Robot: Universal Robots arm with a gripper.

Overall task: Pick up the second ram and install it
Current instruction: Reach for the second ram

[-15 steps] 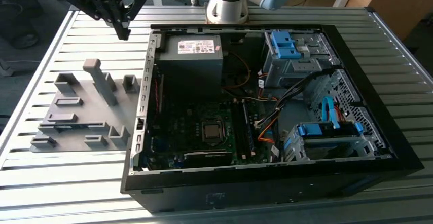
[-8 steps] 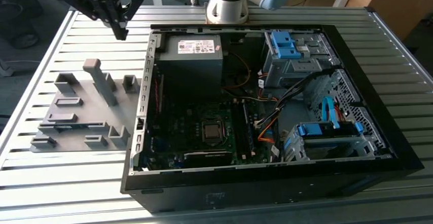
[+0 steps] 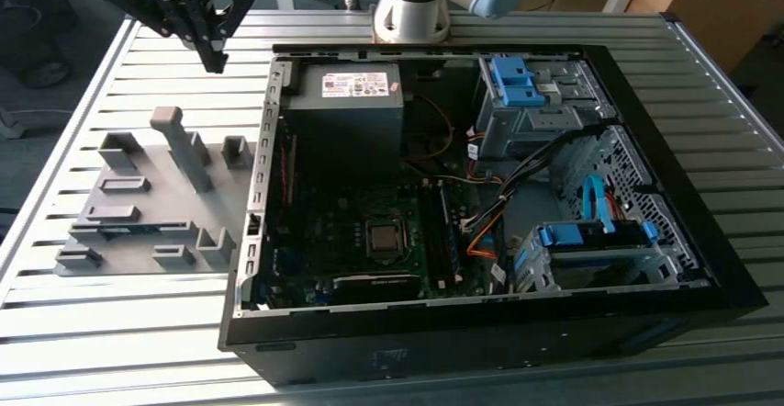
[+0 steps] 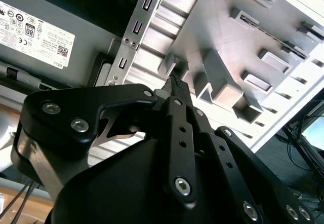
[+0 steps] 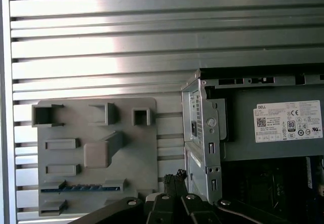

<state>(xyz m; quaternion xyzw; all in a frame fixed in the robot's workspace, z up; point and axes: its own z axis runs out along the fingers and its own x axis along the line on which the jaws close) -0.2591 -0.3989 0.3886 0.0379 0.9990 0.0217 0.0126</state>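
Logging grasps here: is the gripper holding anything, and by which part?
Nothing. The gripper is bare, jaws together; the ram lies in the tray.

PC case (image 3: 465,328) nr grey tray (image 3: 165,206).

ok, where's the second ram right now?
The second ram sits in a slot of the grey tray, on the exterior view's left of the open computer case.
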